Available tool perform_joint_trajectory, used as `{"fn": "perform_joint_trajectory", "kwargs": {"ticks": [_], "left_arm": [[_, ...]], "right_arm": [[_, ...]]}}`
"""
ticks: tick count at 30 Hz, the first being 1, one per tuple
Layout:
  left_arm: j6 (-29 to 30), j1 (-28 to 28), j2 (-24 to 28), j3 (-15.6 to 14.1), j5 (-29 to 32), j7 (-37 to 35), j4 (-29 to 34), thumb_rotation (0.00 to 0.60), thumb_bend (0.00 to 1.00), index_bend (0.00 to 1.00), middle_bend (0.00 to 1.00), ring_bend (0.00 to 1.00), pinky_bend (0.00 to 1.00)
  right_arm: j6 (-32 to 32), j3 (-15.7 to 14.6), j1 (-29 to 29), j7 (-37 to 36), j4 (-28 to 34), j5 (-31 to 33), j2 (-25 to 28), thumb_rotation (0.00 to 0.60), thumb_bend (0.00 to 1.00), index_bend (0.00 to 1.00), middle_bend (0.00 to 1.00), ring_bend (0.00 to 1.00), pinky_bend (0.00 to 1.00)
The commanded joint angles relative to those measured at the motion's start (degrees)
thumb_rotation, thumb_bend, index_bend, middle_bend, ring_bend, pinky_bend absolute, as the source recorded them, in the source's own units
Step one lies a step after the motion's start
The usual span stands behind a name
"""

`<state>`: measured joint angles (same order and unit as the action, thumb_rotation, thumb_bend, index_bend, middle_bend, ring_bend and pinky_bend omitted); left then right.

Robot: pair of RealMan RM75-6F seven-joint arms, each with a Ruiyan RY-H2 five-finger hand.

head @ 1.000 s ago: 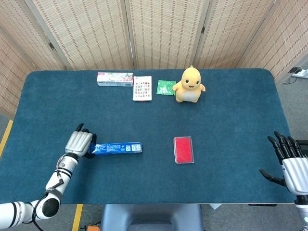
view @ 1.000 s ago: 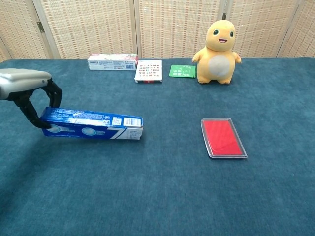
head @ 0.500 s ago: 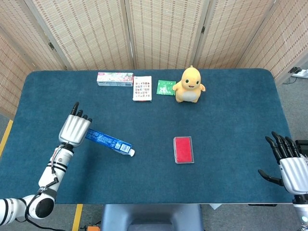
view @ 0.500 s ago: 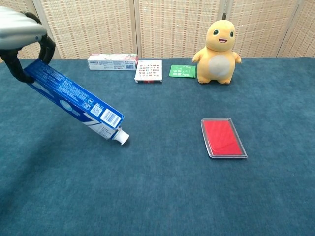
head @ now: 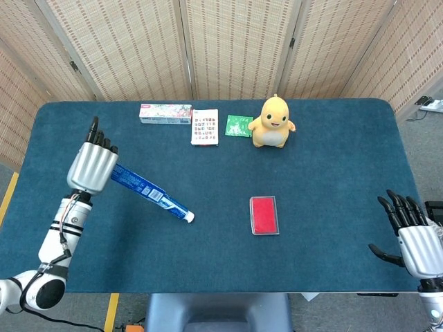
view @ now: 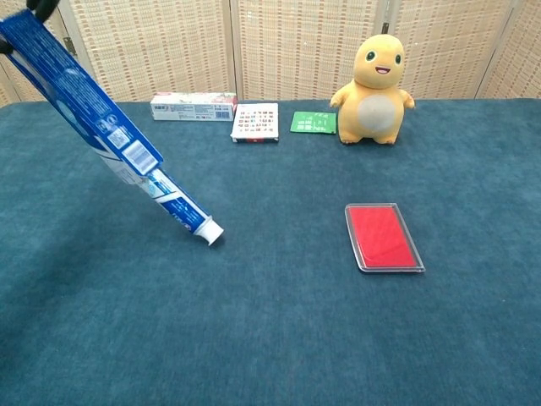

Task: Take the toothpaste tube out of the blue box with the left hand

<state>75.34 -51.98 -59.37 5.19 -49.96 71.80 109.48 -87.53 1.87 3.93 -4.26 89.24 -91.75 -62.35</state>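
A: At the table's left, the left hand (head: pixel 91 166) grips the blue box (head: pixel 129 180), lifted steeper than a second ago

B: And the toothpaste tube (view: pixel 188 216)?

A: Sliding out further, cap on the table (head: pixel 325 166); nearly free

left hand (head: pixel 90 168): risen from table level, now well above the cloth, fingers pointing level, toward the table's back
box (view: pixel 80 101): lifted at the gripped end, tilted steeply below the fingers
tube (view: pixel 184 213): slid partway out, cap touching the table
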Motion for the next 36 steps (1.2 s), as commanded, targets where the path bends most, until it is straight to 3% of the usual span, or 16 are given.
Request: {"fn": "perform_joint_trajectory", "kwargs": {"ticks": [1, 7, 16, 20, 23, 27, 33, 36], "left_arm": [[0.92, -0.24, 2.07, 0.50, -1.02, 0.42, 1.58, 0.600, 0.20, 0.51, 0.44, 0.25, 0.04], [0.71, 0.06, 4.59, 0.94, -1.85, -0.04, 2.58, 0.600, 0.20, 0.51, 0.44, 0.25, 0.05], [-4.53, 4.32, 5.56, 3.92, 0.78, -20.76, 4.63, 0.600, 0.20, 0.53, 0.44, 0.25, 0.06], [-9.43, 7.17, 4.53, 4.85, 2.40, -34.63, 3.84, 0.600, 0.20, 0.55, 0.44, 0.25, 0.07], [-15.56, 9.80, 2.93, 5.57, 2.74, -48.54, 1.29, 0.600, 0.20, 0.55, 0.45, 0.25, 0.07], [-21.26, 13.24, -2.44, 4.89, -5.02, -64.56, -7.17, 0.600, 0.20, 0.55, 0.45, 0.23, 0.06], [-25.12, 14.30, -9.11, 2.70, -12.78, -73.50, -18.01, 0.600, 0.20, 0.53, 0.45, 0.21, 0.05], [-26.63, 14.51, -11.86, 1.89, -14.21, -76.09, -22.00, 0.600, 0.19, 0.47, 0.42, 0.14, 0.01]], "right_arm": [[0.33, -0.02, 0.14, 0.33, 0.15, 0.10, -0.04, 0.600, 0.20, 0.00, 0.00, 0.00, 0.00], [0.41, -0.01, 0.12, 0.96, 0.50, 0.33, -0.12, 0.600, 0.20, 0.00, 0.00, 0.00, 0.00], [0.31, 0.17, 0.11, 0.81, 0.40, 0.60, -0.18, 0.600, 0.20, 0.00, 0.00, 0.00, 0.00], [-0.15, 0.13, -0.07, 0.78, 0.46, 0.38, -0.19, 0.600, 0.20, 0.00, 0.00, 0.00, 0.00], [-0.55, 0.13, -0.24, 0.74, 0.42, 0.29, -0.21, 0.600, 0.20, 0.00, 0.00, 0.00, 0.00], [-0.53, 0.03, -0.23, 1.03, 0.46, 0.09, -0.34, 0.600, 0.20, 0.00, 0.00, 0.00, 0.00], [-0.24, 0.16, -0.12, 1.19, 0.51, 0.43, -0.33, 0.600, 0.20, 0.00, 0.00, 0.00, 0.00], [-0.25, 0.21, -0.11, 1.02, 0.48, 0.50, -0.29, 0.600, 0.20, 0.00, 0.00, 0.00, 0.00]]}}
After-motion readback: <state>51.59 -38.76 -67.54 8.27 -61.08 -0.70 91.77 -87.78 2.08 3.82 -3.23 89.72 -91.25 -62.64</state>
